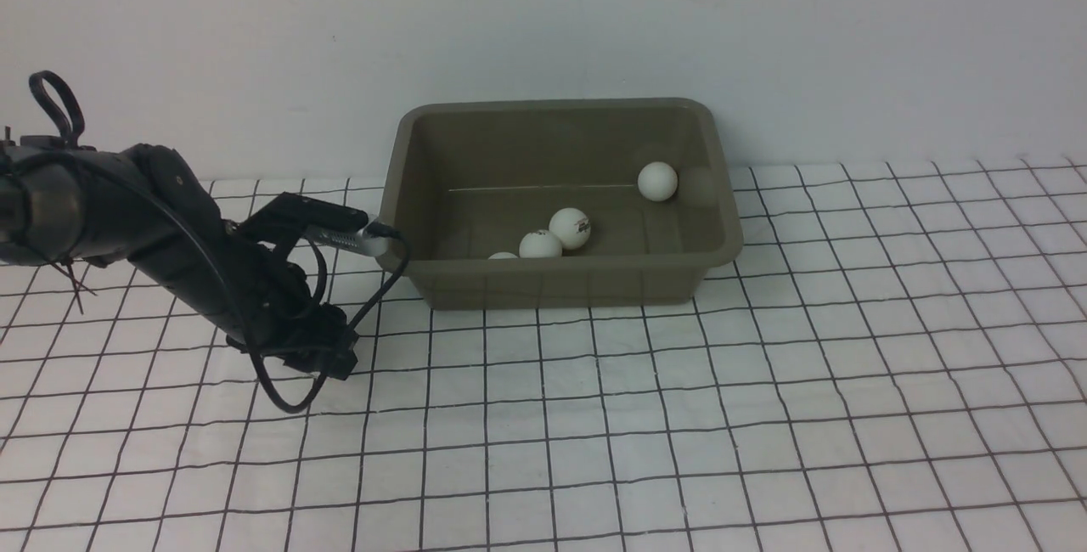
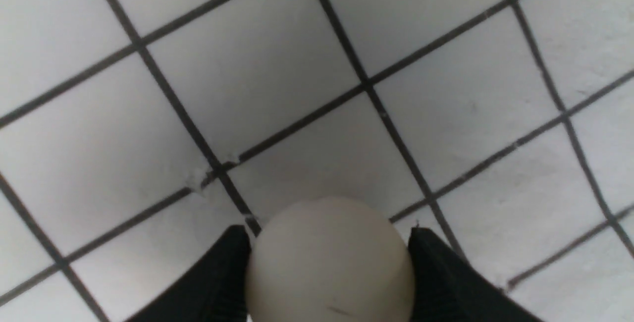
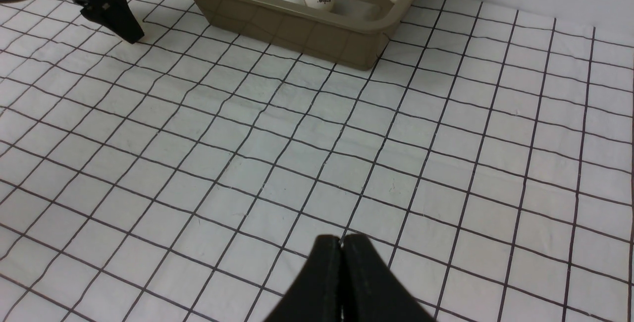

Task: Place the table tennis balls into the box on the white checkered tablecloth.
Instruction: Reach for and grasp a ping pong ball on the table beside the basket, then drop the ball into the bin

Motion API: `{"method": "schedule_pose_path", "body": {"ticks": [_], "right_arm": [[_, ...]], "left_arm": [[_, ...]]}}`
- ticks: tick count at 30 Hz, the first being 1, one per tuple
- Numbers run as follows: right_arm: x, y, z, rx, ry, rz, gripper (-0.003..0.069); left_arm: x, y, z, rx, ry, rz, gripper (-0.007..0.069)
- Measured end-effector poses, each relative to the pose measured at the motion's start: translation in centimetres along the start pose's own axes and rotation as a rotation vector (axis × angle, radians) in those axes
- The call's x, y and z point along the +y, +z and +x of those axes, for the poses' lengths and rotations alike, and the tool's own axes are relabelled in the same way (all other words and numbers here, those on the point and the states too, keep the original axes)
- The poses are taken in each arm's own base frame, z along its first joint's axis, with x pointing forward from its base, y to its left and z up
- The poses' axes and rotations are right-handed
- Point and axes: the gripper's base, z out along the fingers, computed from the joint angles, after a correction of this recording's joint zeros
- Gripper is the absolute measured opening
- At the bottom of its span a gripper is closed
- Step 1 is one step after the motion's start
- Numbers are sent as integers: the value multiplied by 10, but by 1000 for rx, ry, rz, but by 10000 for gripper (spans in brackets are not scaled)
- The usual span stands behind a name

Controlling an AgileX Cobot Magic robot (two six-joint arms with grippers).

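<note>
One white table tennis ball [image 2: 329, 262] sits between the black fingers [image 2: 223, 272] of my left gripper [image 2: 328, 233], which press on both its sides just above the white checkered tablecloth [image 1: 764, 408]. In the front view that gripper [image 1: 327, 357] is down on the cloth, left of and nearer than the olive-grey box [image 1: 560, 284], and its ball is hidden. Several balls lie in the box: one at the far right [image 1: 657, 181], two near the front wall [image 1: 570, 228] [image 1: 540, 244], and the top of another [image 1: 503, 256]. My right gripper [image 3: 341, 242] is shut and empty over the cloth.
A white wall [image 1: 543, 25] rises right behind the box. The left arm's cable [image 1: 374, 297] loops close to the box's left front corner. The cloth is slightly wrinkled, and the right arm is out of the front view.
</note>
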Motion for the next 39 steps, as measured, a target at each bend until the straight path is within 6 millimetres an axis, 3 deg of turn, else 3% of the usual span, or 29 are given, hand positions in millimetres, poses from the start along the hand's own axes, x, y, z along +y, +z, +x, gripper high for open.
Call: {"method": "schedule_pose_path", "body": {"ticks": [2, 6, 10, 14, 16, 17, 19, 23, 26, 27, 29, 35, 39], "right_arm": [[0, 0, 0, 0, 1, 0, -17], [0, 0, 0, 0, 1, 0, -17], [0, 0, 0, 0, 1, 1, -17], [0, 0, 0, 0, 8, 3, -17], [0, 0, 0, 0, 10, 3, -17], [0, 0, 0, 0, 10, 3, -17], [0, 0, 0, 0, 10, 4, -17], [0, 0, 0, 0, 11, 4, -17], [0, 0, 0, 0, 11, 3, -17], [0, 0, 0, 0, 11, 3, -17], [0, 0, 0, 0, 15, -3, -17], [3, 0, 0, 1, 32, -29, -17], [4, 0, 0, 1, 38, -39, -17]], "left_arm": [[-2, -2, -1, 20, 5, 21, 352], [-13, -26, -7, 129, 51, 133, 352], [-27, -70, -18, 144, 88, 195, 352], [-47, -130, -41, -1, 143, 166, 352], [-51, -141, -47, -36, 162, 154, 352], [-61, -155, -59, -101, 200, 133, 352], [-75, -162, -78, -199, 245, 102, 352], [-89, -140, -113, -301, 281, 79, 352], [-91, -102, -136, -309, 297, 70, 352], [-91, -98, -136, -305, 297, 71, 352], [-88, -62, -150, -281, 333, 71, 352], [-81, -5, -160, -262, 333, 134, 352], [-80, 11, -162, -290, 293, 157, 407]]}}
